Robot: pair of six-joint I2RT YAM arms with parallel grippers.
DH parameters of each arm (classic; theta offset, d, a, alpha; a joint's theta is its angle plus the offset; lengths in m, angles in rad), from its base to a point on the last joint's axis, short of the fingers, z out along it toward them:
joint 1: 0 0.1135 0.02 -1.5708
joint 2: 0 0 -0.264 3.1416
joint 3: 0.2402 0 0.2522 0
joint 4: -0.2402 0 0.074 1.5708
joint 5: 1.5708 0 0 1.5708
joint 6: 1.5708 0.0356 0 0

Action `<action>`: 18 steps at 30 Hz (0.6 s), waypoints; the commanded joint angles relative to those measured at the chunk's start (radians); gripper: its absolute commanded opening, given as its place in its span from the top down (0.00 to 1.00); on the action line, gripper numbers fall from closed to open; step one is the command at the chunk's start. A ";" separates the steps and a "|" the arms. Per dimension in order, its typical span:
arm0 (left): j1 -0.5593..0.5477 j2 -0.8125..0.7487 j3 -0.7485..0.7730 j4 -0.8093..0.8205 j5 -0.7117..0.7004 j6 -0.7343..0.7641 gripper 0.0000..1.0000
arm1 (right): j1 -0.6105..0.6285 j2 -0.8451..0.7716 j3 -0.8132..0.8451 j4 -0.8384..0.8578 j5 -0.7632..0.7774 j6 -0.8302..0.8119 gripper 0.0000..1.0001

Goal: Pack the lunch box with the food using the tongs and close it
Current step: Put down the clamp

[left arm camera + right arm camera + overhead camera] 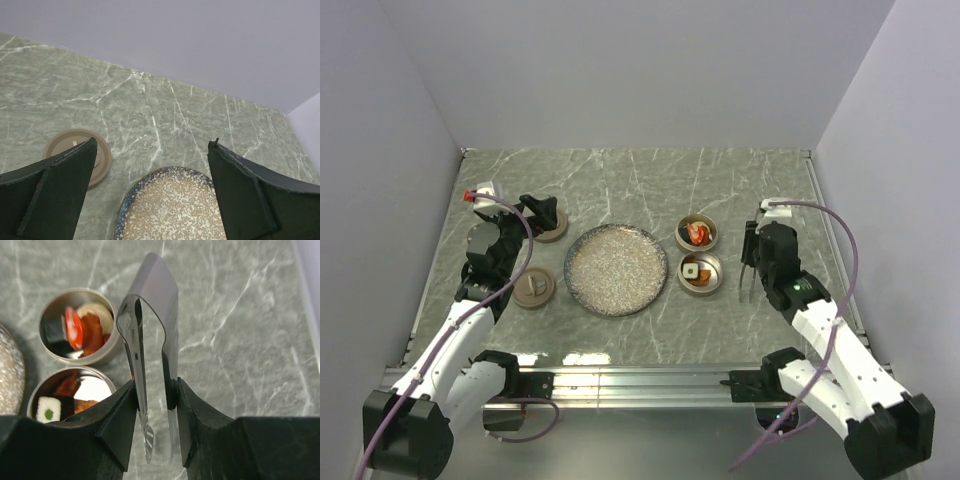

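Note:
The lunch box is two round metal tins, the far tin (697, 233) (80, 325) and the near tin (700, 272) (70, 392), right of the plate. The food lies in them: a red piece (74, 327), a pale ball and brown bits in the far tin, and a white square with a dark centre (48, 409) in the near one. My right gripper (752, 252) (156, 385) is shut on the slim metal tongs (748, 282) (150, 300), just right of the tins and above the table. My left gripper (542, 212) (154, 142) hangs open and holds nothing, over a brown lid (550, 226).
A big speckled plate (616, 269) (170, 210) sits mid-table between the arms. A second brown round lid (534, 289) (75, 150) lies left of the plate, near the left arm. Grey walls close in the marble tabletop on three sides.

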 commanded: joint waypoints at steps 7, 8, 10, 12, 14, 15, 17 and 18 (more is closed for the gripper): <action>-0.007 -0.020 0.020 0.007 -0.022 0.018 0.01 | -0.146 0.202 0.059 0.087 -0.262 -0.001 0.57; -0.007 -0.020 0.020 0.009 -0.022 0.016 0.01 | -0.155 0.250 0.072 0.088 -0.269 -0.010 0.57; -0.007 -0.023 0.014 0.019 -0.018 0.016 0.01 | -0.181 0.299 0.090 0.097 -0.285 -0.015 0.57; -0.005 -0.026 0.011 0.019 -0.022 0.016 0.01 | -0.199 0.365 0.113 0.105 -0.305 -0.015 0.57; -0.005 -0.031 0.011 0.018 -0.033 0.018 0.01 | -0.232 0.425 0.135 0.117 -0.328 -0.009 0.57; -0.005 -0.031 0.009 0.019 -0.036 0.021 0.01 | -0.244 0.445 0.145 0.119 -0.335 -0.004 0.56; -0.005 -0.032 0.008 0.024 -0.035 0.021 0.00 | -0.273 0.511 0.174 0.117 -0.337 0.002 0.56; -0.005 -0.032 0.008 0.024 -0.033 0.021 0.01 | -0.278 0.534 0.187 0.117 -0.358 0.005 0.56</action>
